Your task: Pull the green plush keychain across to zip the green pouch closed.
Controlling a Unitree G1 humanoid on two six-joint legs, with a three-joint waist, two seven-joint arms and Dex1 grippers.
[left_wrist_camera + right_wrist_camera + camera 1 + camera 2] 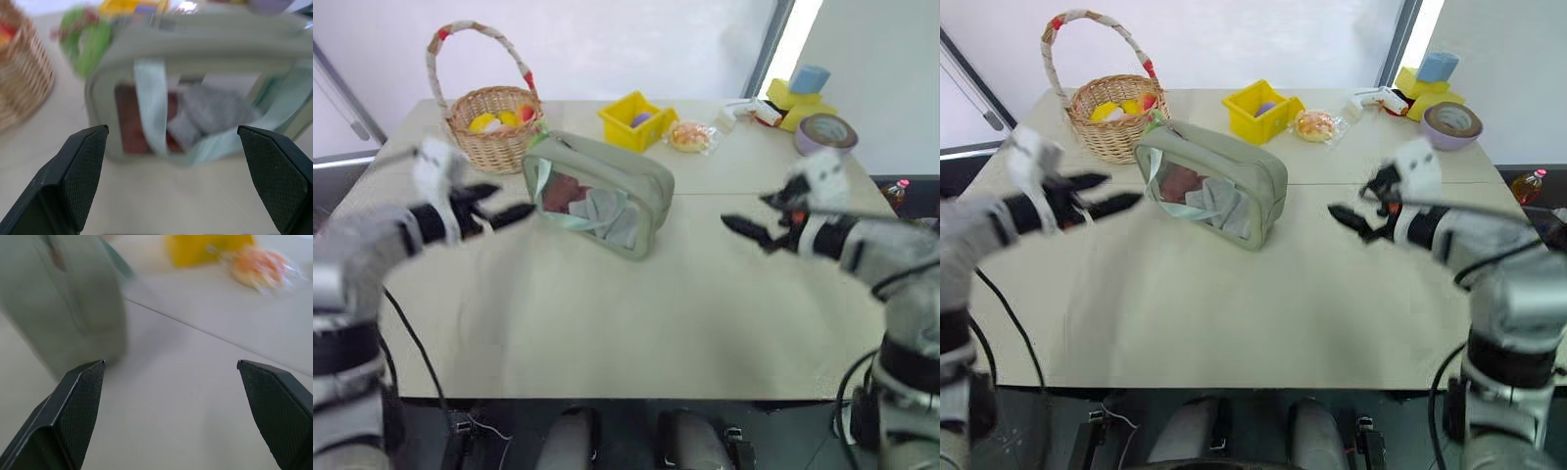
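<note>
Nothing of the zipping looks done yet, as far as you can judge: from the left eye view the green pouch [598, 194] stands on the table [607, 323] near its far left part, just in front of the wicker basket [492, 125], and the green plush keychain [540, 134] sits at the pouch's far-left corner beside the basket, so the whole pull across is left to you. Your left gripper [499, 211] hangs just beside the pouch's left end with its fingers spread wide and nothing between them; your right gripper [756, 225] is well apart on the other side, equally wide and empty. Turn to the left wrist view and you see the pale strap [152, 112] and the clear window straight ahead between the open fingers [80, 171], with the keychain off by the basket. From the right wrist view you see the pouch's end to one side, the yellow bin [208, 247] beyond, and bare table between the fingers [78, 406].
</note>
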